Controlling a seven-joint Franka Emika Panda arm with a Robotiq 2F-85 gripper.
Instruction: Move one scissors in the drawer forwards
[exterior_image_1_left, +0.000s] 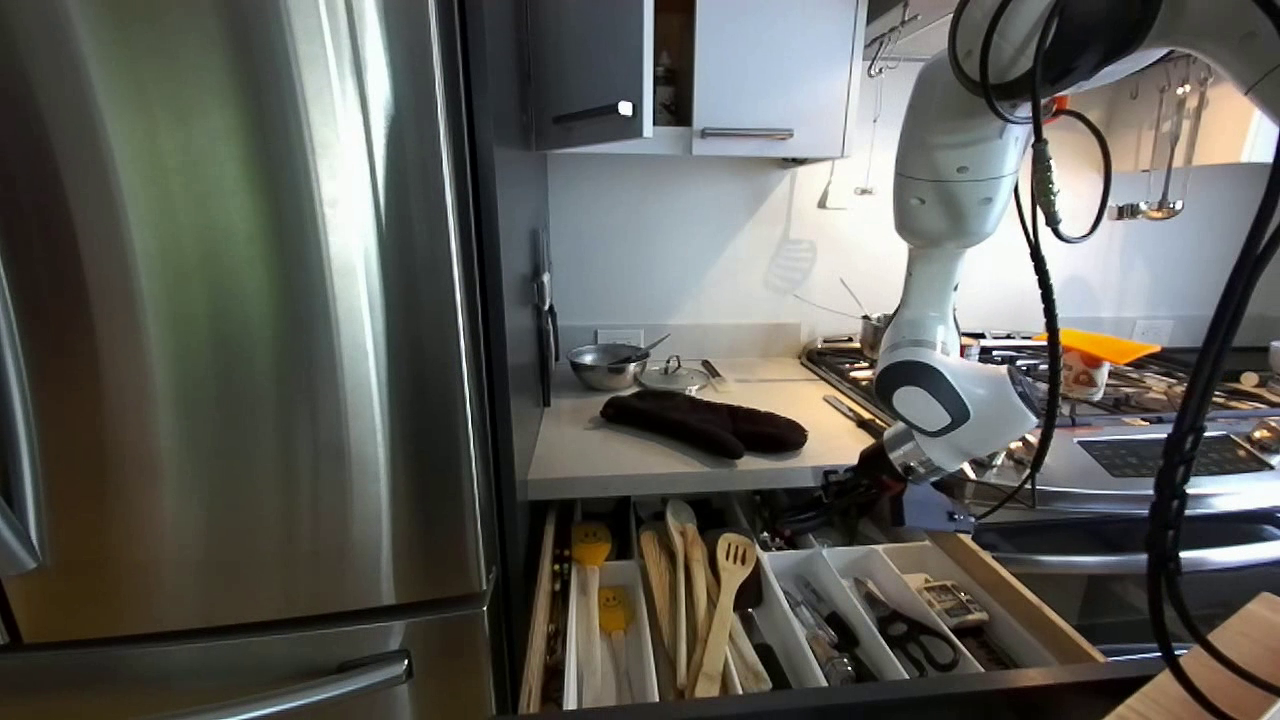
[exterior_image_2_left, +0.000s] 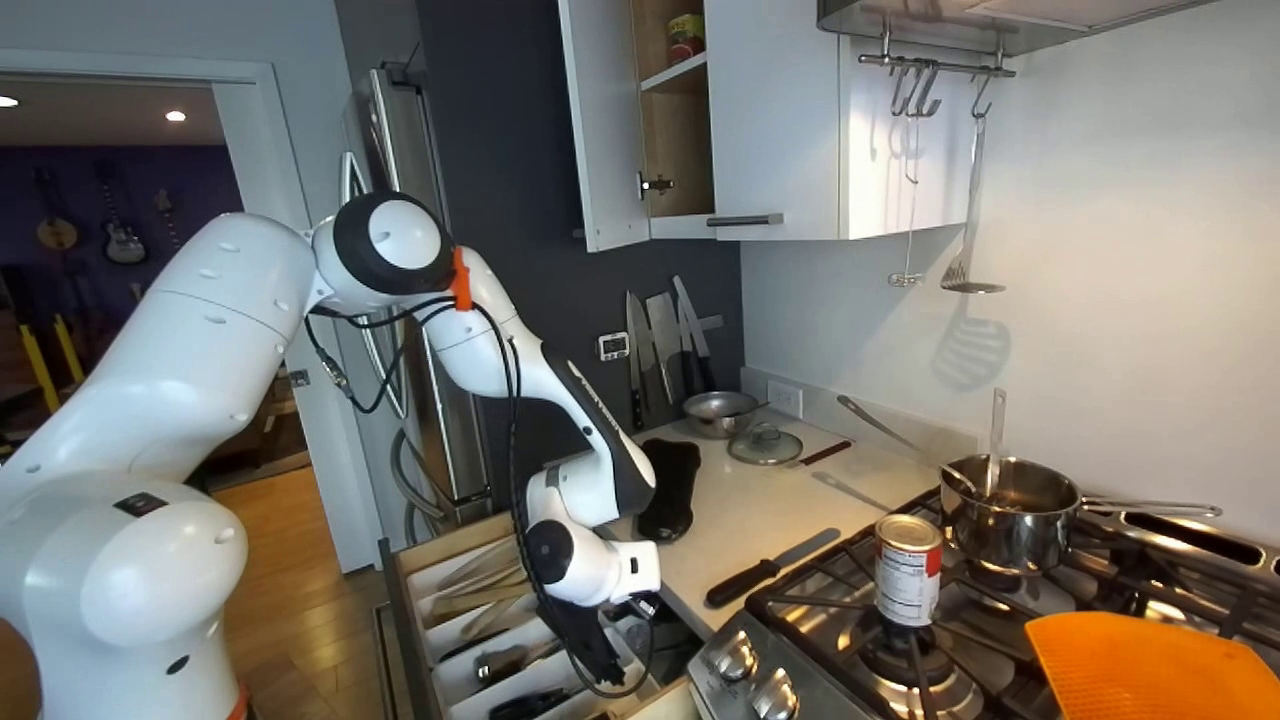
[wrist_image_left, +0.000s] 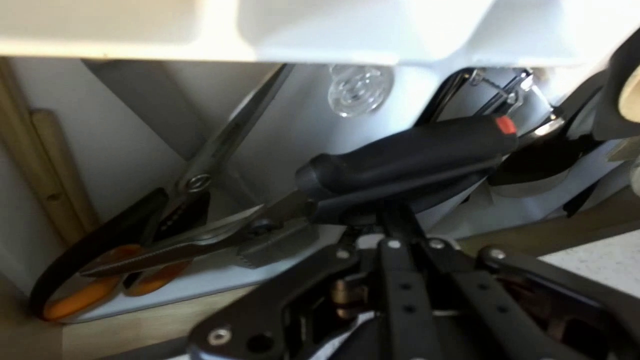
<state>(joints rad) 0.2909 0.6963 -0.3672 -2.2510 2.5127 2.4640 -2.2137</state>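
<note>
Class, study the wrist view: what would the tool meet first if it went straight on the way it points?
Most likely the red-tipped black scissors handle, right at the end of the tool; depth is unclear, so they may be touching.

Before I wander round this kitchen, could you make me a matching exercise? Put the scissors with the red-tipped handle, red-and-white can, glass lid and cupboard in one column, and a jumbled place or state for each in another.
Things
1. scissors with the red-tipped handle
2. red-and-white can
3. glass lid
4. cupboard

Places and states
A. lying on the counter
B. one door open
C. in the drawer
D. standing on the stove

Right pairs: 1-C, 2-D, 3-A, 4-B
</note>
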